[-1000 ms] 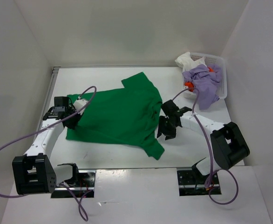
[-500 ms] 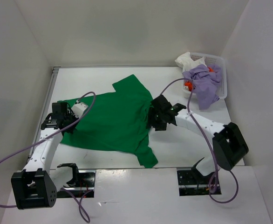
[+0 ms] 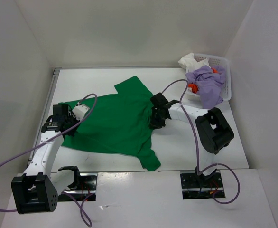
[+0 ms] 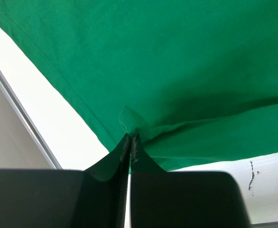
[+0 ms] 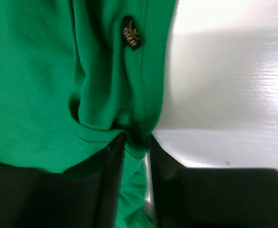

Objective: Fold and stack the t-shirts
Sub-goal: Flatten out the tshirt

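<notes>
White table (image 3: 106, 78): the work surface, bearing everything listed below. Plain green cloth t-shirt (image 3: 115, 121): spread open and mostly flat at the table's middle, one sleeve toward the far edge and one toward the near edge, with no fold made. I judge it the first of four, at the straightening stage. White plastic mesh basket (image 3: 227, 78): far right corner, holding the other three shirts. Lavender-purple cloth t-shirt (image 3: 208, 88): crumpled, spilling over the basket's near rim, unfolded. White cloth t-shirt (image 3: 190, 60): bunched at the basket's far left end, unfolded. Orange-red cloth t-shirt (image 3: 192, 87): mostly buried under the lavender one, only scraps showing. Left gripper (image 4: 129, 140): jaws pressed together, pinching a small tuck of the green shirt's hem at its left edge. Right gripper (image 5: 134, 142): jaws drawn in on a bunched fold by the collar at the shirt's right edge. No stack begun; all folding and stacking left to do.
</notes>
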Robot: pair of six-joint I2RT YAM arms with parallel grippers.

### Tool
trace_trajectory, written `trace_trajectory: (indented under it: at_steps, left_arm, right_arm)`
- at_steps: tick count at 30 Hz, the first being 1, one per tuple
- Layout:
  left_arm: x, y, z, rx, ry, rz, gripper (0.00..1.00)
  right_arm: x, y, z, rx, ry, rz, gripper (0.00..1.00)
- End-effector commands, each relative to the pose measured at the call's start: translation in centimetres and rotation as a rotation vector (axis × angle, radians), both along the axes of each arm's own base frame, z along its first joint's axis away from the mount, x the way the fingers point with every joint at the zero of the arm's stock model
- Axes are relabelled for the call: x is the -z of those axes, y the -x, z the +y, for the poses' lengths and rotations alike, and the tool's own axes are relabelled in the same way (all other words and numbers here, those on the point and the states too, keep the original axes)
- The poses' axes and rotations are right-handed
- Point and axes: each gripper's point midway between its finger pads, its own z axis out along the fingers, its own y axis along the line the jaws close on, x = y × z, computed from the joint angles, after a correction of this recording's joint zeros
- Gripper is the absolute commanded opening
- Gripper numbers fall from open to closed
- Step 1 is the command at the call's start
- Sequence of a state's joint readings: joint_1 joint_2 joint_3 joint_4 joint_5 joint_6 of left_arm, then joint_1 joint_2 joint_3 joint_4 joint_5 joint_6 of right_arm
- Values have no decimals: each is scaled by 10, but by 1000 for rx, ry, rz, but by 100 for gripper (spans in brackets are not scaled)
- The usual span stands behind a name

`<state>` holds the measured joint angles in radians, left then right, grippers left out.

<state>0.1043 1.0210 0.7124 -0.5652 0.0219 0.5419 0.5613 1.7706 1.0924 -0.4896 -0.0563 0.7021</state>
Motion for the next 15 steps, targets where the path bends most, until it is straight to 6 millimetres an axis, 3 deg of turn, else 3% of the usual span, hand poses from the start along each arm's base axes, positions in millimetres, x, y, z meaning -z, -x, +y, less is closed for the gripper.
trace_trajectory:
  at_steps: [1, 2, 4, 8, 9, 11, 12, 15]
  left_arm:
    - [-5, 1, 1, -27, 9, -18, 0]
    - [-5, 1, 1, -27, 9, -18, 0]
    - [-5, 1, 1, -27, 9, -18, 0]
    - [-9, 0, 3, -32, 0, -35, 0]
    - [-9, 0, 3, -32, 0, -35, 0]
    - [-9, 0, 3, -32, 0, -35, 0]
    - [-9, 0, 3, -32, 0, -35, 0]
    - [-11, -1, 3, -24, -7, -44, 0]
  right_arm:
    - [-12, -14, 1, 15, -23, -61, 6]
    - [-14, -15, -5, 29, -12, -62, 0]
    - [-15, -13, -15, 49, 8, -68, 0]
    - [-20, -8, -60, 160, 39, -62, 0]
    - [-21, -14, -79, 218, 50, -71, 0]
    - [-22, -7, -108, 279, 84, -57, 0]
    - [-20, -9, -133, 345, 99, -55, 0]
    - [-24, -14, -160, 412, 104, -67, 4]
